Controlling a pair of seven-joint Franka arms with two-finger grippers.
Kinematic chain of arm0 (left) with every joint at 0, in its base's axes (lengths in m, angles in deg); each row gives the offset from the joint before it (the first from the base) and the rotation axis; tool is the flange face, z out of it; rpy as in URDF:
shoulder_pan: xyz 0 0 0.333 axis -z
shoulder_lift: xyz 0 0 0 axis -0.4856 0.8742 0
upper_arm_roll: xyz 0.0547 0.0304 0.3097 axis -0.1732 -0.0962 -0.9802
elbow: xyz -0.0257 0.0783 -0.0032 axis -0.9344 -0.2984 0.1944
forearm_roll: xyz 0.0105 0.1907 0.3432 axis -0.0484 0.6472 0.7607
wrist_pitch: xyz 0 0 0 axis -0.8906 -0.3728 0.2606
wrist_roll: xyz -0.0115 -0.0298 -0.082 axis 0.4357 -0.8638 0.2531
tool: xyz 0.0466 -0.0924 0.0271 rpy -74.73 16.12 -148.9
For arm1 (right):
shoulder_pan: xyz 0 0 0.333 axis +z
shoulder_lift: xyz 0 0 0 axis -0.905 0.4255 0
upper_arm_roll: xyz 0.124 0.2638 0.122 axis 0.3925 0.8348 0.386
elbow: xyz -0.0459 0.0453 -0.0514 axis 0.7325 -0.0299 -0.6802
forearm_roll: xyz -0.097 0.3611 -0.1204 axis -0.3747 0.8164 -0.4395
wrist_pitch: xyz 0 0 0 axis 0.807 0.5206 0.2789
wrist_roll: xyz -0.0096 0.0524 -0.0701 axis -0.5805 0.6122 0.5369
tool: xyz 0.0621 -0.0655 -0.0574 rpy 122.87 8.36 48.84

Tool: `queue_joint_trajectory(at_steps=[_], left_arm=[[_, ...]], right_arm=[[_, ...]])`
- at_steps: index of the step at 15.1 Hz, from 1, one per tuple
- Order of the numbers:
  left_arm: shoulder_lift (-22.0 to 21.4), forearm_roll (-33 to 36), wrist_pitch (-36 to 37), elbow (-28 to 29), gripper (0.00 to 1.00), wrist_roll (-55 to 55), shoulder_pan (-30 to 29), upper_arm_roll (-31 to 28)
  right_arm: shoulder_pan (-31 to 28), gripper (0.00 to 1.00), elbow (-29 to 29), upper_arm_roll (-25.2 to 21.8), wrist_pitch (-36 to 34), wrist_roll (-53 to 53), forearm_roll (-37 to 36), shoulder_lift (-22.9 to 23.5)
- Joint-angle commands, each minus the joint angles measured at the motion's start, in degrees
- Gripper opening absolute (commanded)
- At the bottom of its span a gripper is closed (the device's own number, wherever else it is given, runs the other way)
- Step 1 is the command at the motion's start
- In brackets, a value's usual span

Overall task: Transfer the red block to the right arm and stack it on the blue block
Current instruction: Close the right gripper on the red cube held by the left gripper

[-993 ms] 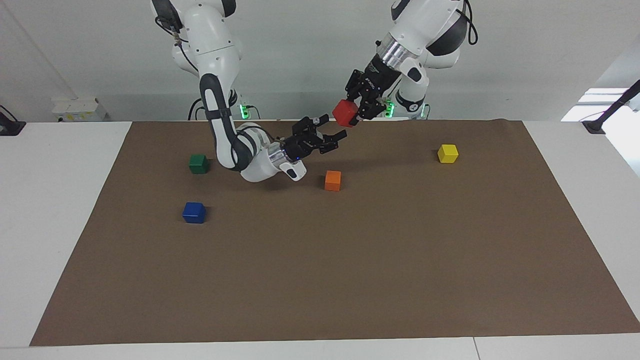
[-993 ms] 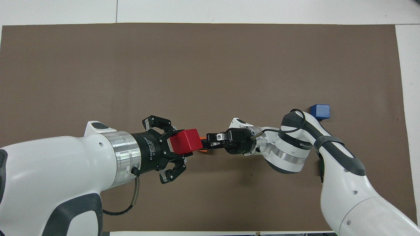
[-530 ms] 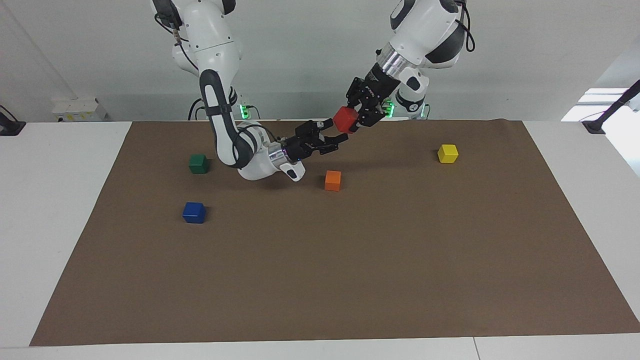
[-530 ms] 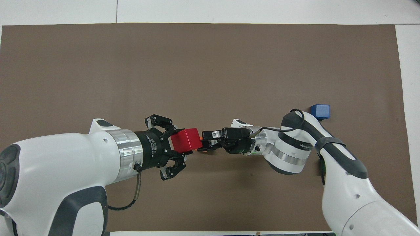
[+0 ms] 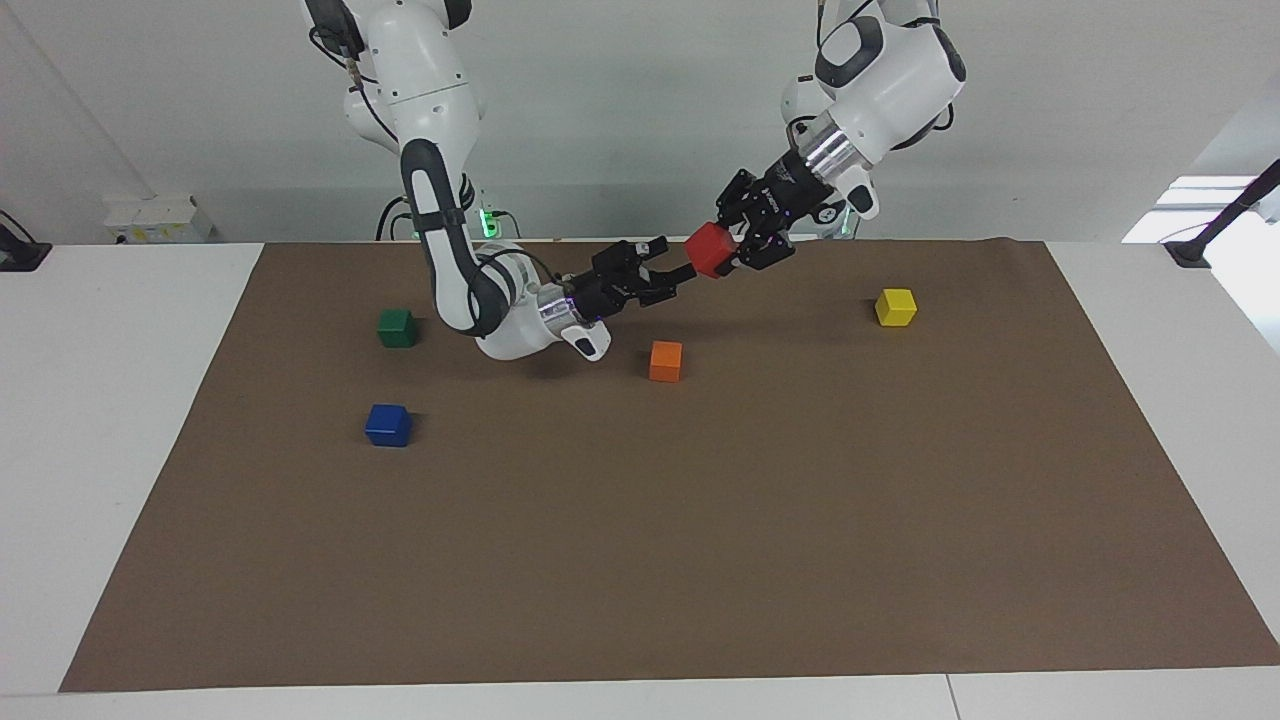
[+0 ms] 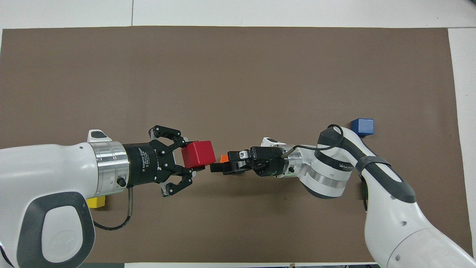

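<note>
The left gripper [image 5: 722, 253] slants down over the brown mat [image 5: 700, 520], clamped on the red block [image 5: 711, 249] in the air near the mat's middle. The right gripper [image 5: 668, 271], fingers spread wide, points at the block just short of it, above the orange cube [image 5: 665, 361]. A second ago the block hung higher. The blue block [image 5: 388, 425] sits toward the right arm's end.
</note>
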Motion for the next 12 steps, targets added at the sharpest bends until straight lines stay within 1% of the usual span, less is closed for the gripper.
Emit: queue_joint_trajectory(at_steps=[1, 2, 4, 7, 9, 12], left_arm=[[-3.6, -3.8, 0.3, 3.6, 0.0, 2.1, -0.3, -0.9], [-3.9, -4.2, 1.5, 3.9, 0.0, 2.2, -0.1, -2.5], [-4.5, -6.9, 0.9, 4.7, 0.0, 2.3, 0.2, -2.6], [-4.7, -7.3, 0.9, 4.9, 0.0, 2.3, 0.6, -2.6], [-5.6, -8.3, -0.2, 6.3, 0.0, 2.3, 2.0, -2.6], [-7.0, -9.3, -2.8, 9.0, 0.0, 2.3, 2.1, -2.5]], right_arm=[[-0.2, 1.0, -0.8, 0.2, 1.1, -1.3, -0.8, -1.5], [-0.2, 1.0, -0.8, 0.2, 1.3, -1.4, -0.8, -1.6], [-0.1, 1.0, -0.8, 0.2, 3.4, -1.9, -0.8, -2.8], [0.3, 1.0, -0.6, 0.2, 7.9, -2.2, -0.8, -3.5], [0.5, 1.0, -0.5, 0.2, 10.4, -2.9, -1.1, -4.4], [0.5, 1.0, -0.4, 0.3, 10.4, -3.2, -1.1, -4.5]])
